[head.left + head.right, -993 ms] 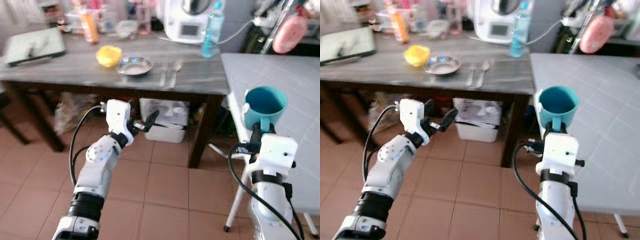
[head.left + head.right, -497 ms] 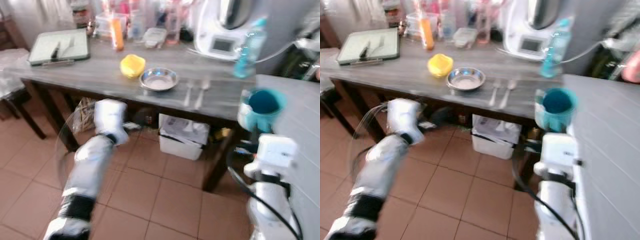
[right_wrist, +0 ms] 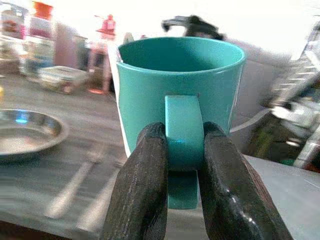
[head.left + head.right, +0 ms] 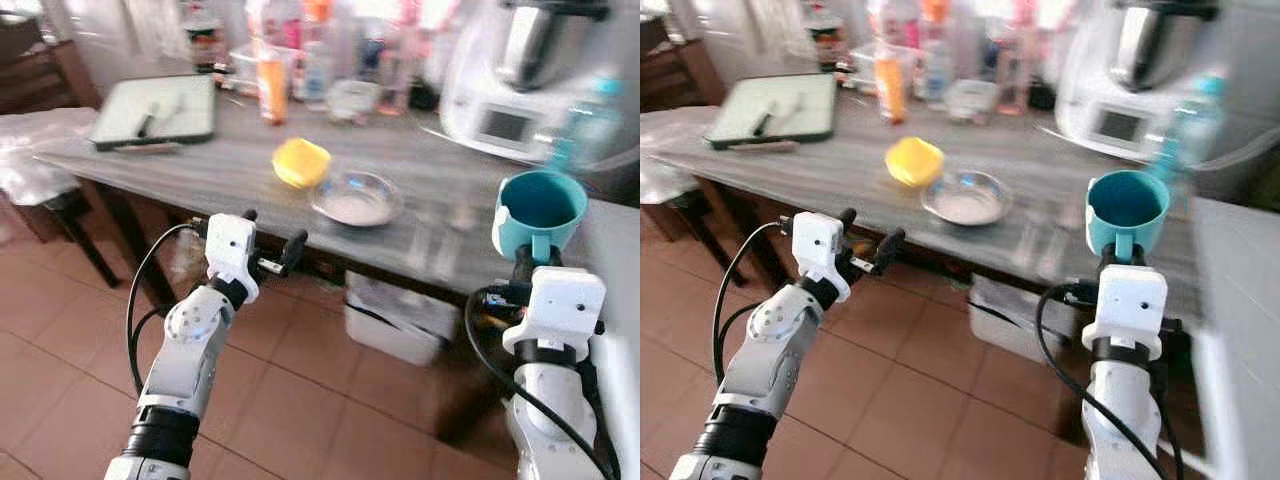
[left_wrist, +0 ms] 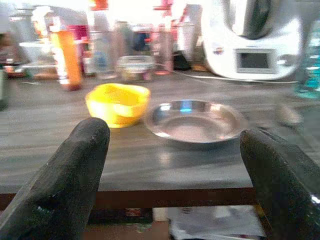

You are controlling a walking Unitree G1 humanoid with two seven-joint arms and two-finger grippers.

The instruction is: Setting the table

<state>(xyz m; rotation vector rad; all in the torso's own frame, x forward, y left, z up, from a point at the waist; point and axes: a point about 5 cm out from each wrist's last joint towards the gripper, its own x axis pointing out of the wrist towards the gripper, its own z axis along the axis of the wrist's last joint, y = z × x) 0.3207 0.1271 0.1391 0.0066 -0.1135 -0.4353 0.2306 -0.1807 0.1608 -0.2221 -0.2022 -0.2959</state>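
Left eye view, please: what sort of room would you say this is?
Probably a home kitchen or dining area: a wooden table carrying a white kitchen appliance, bottles and a steel plate, above a terracotta tiled floor.

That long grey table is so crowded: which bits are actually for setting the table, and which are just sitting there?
For the job:
- teal mug, held upright by its handle in the right end effector
- steel bowl
- yellow bowl
- left end effector, open, in front of the table edge

Just lying about:
- white kitchen machine
- orange bottle
- tray
- clear container

Right gripper point(image 4: 528, 262) holds teal mug point(image 4: 538, 208) upright beside table point(image 4: 200, 165).
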